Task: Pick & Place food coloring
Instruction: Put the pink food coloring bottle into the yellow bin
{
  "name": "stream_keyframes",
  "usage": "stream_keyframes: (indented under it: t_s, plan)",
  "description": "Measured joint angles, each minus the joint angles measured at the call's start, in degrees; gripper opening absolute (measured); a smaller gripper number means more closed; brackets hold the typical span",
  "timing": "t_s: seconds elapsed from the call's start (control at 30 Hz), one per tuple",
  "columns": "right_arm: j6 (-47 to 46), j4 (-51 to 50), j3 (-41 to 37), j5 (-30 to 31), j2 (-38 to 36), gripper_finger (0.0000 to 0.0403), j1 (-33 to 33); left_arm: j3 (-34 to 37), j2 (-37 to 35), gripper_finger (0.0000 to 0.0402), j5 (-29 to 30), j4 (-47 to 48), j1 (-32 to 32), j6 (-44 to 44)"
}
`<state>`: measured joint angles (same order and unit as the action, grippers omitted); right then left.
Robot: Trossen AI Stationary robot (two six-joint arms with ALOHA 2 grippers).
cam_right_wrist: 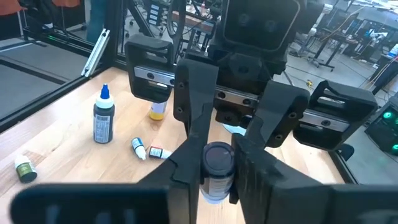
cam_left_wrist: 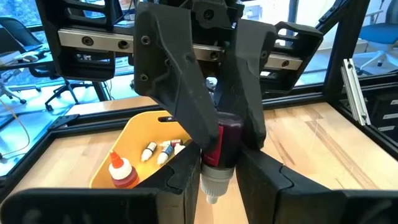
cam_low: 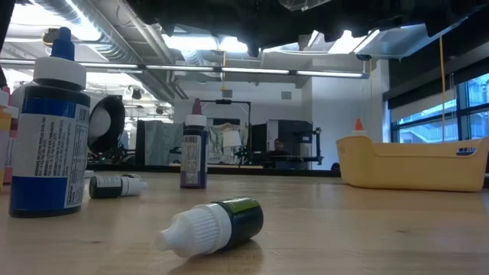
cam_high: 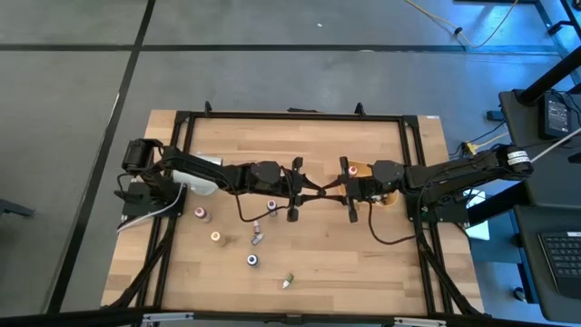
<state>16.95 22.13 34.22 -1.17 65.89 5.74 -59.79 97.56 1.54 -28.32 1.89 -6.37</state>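
loose bottles point(cam_high: 215, 237): several scattered on the table's point(cam_high: 363, 263) left-front part, some upright, some lying; green one point(cam_low: 221, 223) on its side nearest the low camera
left gripper point(cam_high: 301, 190): mid-table, fingers clamped on a dark purple bottle point(cam_left_wrist: 221, 146), pale cap toward the left wrist camera
handover: both grippers meet tip to tip at the centre, both on the same purple bottle
right gripper point(cam_high: 339, 190): fingers closed on the bottle's base end
tray point(cam_left_wrist: 134, 140): yellow, under the right wrist, holds a red bottle point(cam_left_wrist: 121, 173) and others lying flat
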Motion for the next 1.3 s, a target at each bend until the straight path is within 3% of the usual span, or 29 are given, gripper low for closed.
stream_keyframes:
  t_s: [0.37,0.53,0.87,1.03,1.3]
  plan:
    - [0.0,-1.3,0.0,2.8,-0.6,0.0078,0.0,0.0,-0.1,0.0107,1.3,1.8,-0.1,1.1]
    - [-1.2,-6.9,-0.1,5.3,-4.0,0.0079,0.0,0.0,-0.1,0.0130,7.5,5.3,-0.1,1.1]
    - [-19.7,-38.1,0.0,10.7,-14.2,0.0080,0.0,0.0,-0.1,0.0154,10.4,14.0,-0.1,1.1]
    - [-30.6,-52.1,0.0,11.2,-14.4,0.0081,0.0,0.0,-0.1,0.0149,10.4,14.0,-0.1,1.1]
    - [-39.5,-64.4,0.0,16.9,-12.9,0.0082,0.0,0.0,-0.1,0.0153,8.9,14.0,-0.1,1.1]
